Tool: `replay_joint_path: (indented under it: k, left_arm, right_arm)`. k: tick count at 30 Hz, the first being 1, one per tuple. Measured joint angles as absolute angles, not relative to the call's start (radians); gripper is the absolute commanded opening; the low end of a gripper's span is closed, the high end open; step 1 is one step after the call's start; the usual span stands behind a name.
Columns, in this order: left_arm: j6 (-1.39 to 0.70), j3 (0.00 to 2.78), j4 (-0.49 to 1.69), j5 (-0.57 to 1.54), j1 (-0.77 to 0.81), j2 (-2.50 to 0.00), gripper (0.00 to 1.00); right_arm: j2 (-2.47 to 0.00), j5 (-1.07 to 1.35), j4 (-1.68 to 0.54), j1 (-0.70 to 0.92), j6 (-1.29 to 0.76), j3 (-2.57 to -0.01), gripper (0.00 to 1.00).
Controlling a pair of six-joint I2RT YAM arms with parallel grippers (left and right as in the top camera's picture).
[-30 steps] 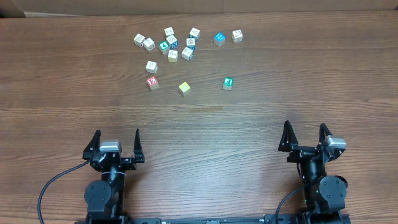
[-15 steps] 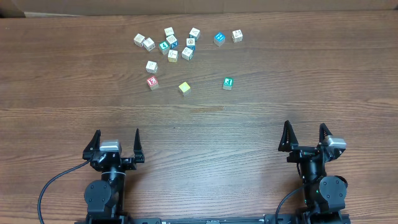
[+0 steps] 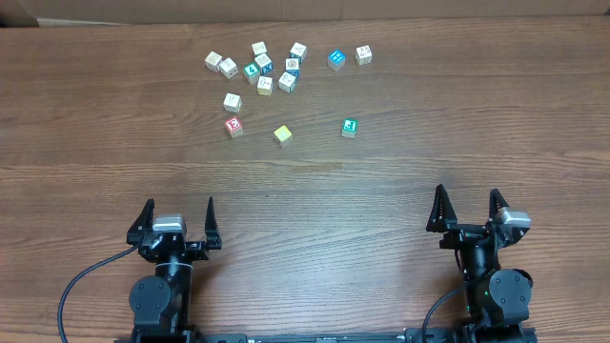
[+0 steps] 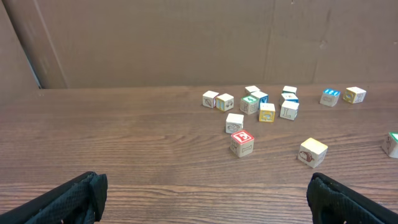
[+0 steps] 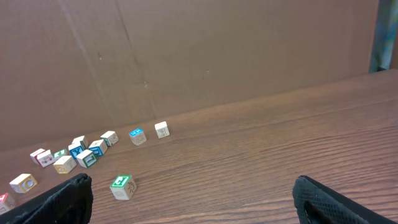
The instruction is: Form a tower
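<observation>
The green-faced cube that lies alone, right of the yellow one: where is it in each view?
Overhead: green-faced cube, upper middle, right of the yellow cube.
Left wrist: at the right edge, cut off; yellow cube to its left.
Right wrist: lower left.
Shared landmark: the blue-topped cube.

Dark brown wood-grain table with low sheen, small pale wooden letter cubes with glossy printed faces, matt black gripper fingers
</observation>
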State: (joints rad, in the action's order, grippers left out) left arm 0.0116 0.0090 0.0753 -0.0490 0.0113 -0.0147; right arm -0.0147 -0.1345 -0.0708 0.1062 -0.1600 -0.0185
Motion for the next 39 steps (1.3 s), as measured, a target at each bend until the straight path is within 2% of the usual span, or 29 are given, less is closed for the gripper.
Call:
replay_joint_path:
  k: [39]
  left_arm:
    - [0.06, 0.009, 0.028, -0.069, 0.011, -0.015, 1.0]
  right_arm:
    - [-0.015, -0.135, -0.072, 0.107, -0.16, -0.019, 1.0]
